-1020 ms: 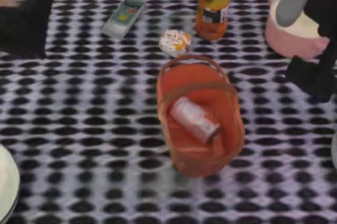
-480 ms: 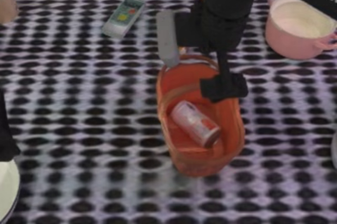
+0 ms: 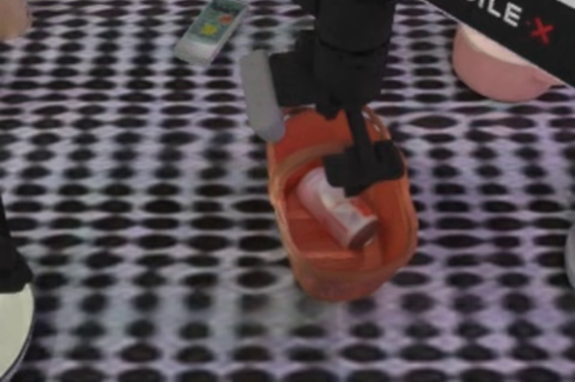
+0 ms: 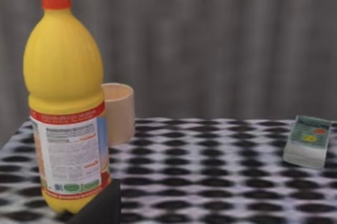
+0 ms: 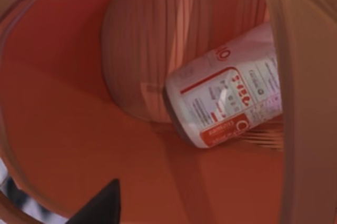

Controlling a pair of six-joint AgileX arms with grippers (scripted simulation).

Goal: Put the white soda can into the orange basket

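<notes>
The white soda can [image 3: 346, 216] lies on its side inside the orange basket [image 3: 395, 247] at the table's middle. Its red markings show in the right wrist view, where the can [image 5: 231, 103] rests on the basket's ribbed floor [image 5: 79, 129]. My right gripper [image 3: 313, 135] hangs open over the basket's far end, just above the can, with nothing between its fingers. One dark fingertip [image 5: 100, 205] shows inside the basket. My left arm [image 3: 7, 252] is parked at the table's left edge.
A green-white pack [image 3: 211, 27] lies at the back left and a pink pot [image 3: 490, 67] stands at the back right. A beige cup [image 3: 9, 0] is in the far left corner. The left wrist view shows a yellow bottle [image 4: 66, 103].
My right arm swung in from the back right and came down over the basket's far end. The left arm moved from the back left to the left edge. The can stayed put.
</notes>
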